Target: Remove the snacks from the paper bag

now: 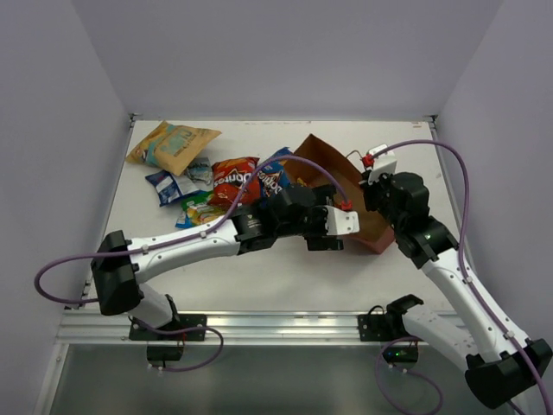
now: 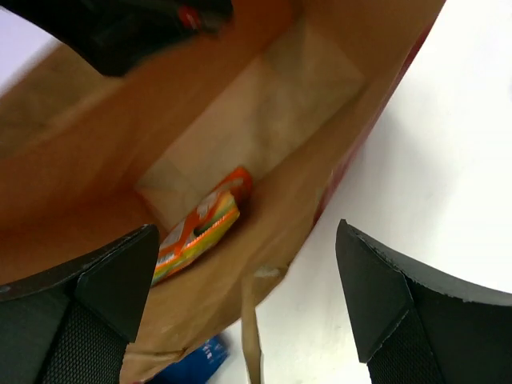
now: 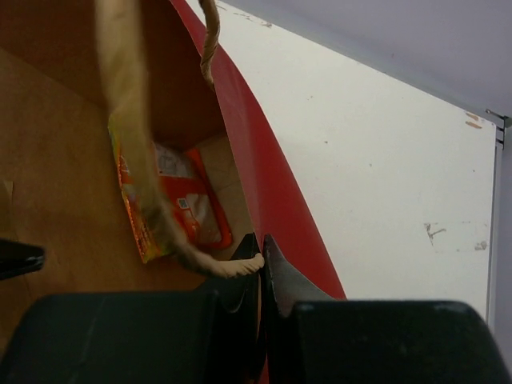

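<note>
Red paper bag (image 1: 314, 159) (long axis diagonal)

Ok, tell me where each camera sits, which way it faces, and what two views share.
Top external: above and behind the bases, looking down on the table, left arm, right arm, paper bag and loose snacks left of it.
Left wrist: at the bag's mouth, looking in between the fingers of the open left gripper.
Right wrist: at the bag's rim, looking inside past the right gripper, shut on the bag's wall.
Shared: both wrist views show the orange packet inside the bag.
</note>
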